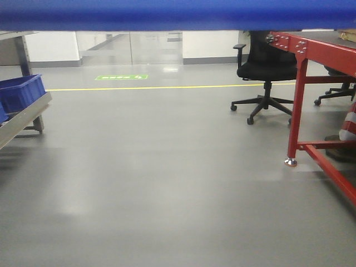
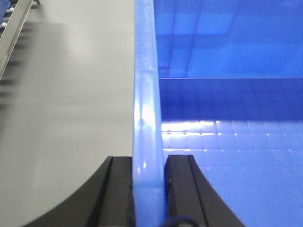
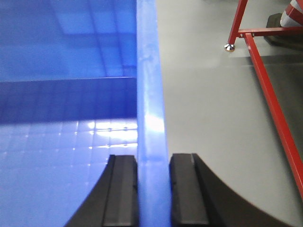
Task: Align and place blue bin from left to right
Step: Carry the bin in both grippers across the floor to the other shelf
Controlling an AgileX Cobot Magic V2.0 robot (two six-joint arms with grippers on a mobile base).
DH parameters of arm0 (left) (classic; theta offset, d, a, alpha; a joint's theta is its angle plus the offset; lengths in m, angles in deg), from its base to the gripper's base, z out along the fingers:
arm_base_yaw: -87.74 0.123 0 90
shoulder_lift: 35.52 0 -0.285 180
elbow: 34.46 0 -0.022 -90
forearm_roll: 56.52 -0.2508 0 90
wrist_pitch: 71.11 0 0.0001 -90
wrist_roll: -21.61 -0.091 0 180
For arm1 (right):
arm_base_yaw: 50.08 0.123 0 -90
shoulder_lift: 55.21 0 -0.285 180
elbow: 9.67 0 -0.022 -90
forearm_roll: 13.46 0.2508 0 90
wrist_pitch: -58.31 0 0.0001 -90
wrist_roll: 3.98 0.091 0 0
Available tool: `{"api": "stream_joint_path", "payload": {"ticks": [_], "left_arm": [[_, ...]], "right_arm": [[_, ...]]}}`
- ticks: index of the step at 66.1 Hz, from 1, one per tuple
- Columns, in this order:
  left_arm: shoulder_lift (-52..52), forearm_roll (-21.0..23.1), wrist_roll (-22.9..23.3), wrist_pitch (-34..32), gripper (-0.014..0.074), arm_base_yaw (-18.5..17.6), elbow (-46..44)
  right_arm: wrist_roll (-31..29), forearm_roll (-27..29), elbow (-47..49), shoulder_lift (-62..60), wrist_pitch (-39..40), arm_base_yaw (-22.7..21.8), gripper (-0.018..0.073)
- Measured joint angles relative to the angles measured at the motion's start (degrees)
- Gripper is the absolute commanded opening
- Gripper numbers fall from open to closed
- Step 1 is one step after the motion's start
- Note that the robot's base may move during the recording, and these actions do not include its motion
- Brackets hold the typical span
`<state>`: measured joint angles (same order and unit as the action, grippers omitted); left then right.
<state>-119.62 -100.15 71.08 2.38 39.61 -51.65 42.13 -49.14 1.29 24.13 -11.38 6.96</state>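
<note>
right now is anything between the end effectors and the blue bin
Nothing visible. The left end effector is shut on the left rim of the blue bin, the right end effector on its right rim. The red table stands off to the right.

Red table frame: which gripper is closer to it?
Right. The right gripper clamps the blue bin by the rim facing the red table frame; the left gripper clamps the opposite rim, the bin's interior between them.
</note>
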Motion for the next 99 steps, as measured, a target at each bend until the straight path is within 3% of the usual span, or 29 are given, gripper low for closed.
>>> {"api": "stream_joint_path", "payload": {"ticks": [99], "left_arm": [[0.0, -2.2, 0.0, -0.5, -0.0111, 0.0, 0.0]], "right_arm": [[0.0, 0.0, 0.0, 0.1, 0.9, 0.0, -0.0070]]}}
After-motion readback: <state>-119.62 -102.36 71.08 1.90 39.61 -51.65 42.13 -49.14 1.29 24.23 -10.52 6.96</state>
